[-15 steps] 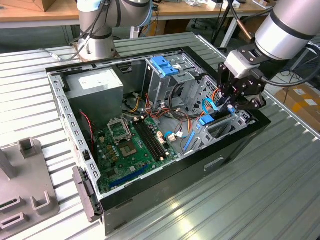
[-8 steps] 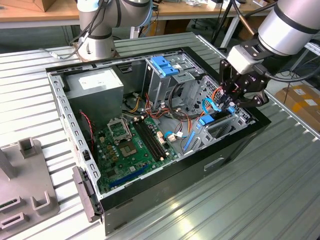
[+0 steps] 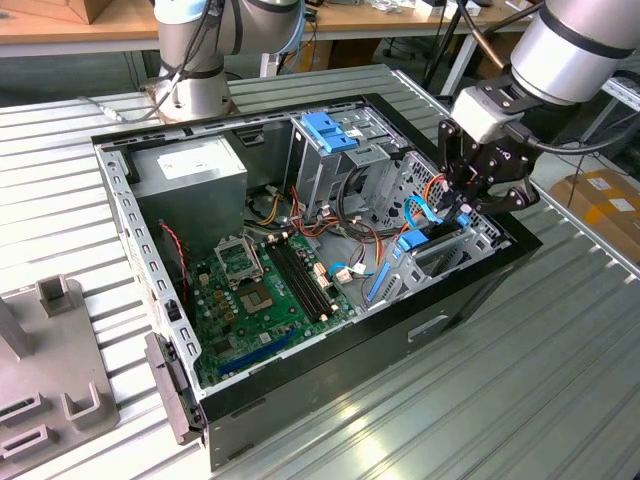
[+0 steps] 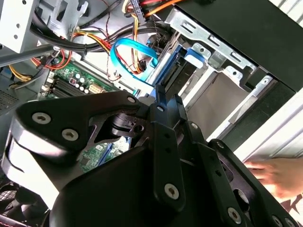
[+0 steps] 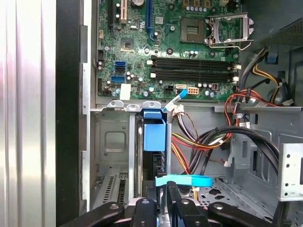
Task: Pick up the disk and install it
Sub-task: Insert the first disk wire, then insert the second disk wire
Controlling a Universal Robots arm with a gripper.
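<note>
I'm seating the disk [image 5: 154, 137] into its bay; my end effector [image 5: 161, 201] pinches its edge narrowly. Next calls for careful, straight pressing.

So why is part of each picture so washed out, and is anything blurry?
Exterior view: light glares off the ribbed metal table. First wrist view: the same table bleaches nearly white. Second wrist view: the gripper looms close and soft, and a hand is blurred.
</note>
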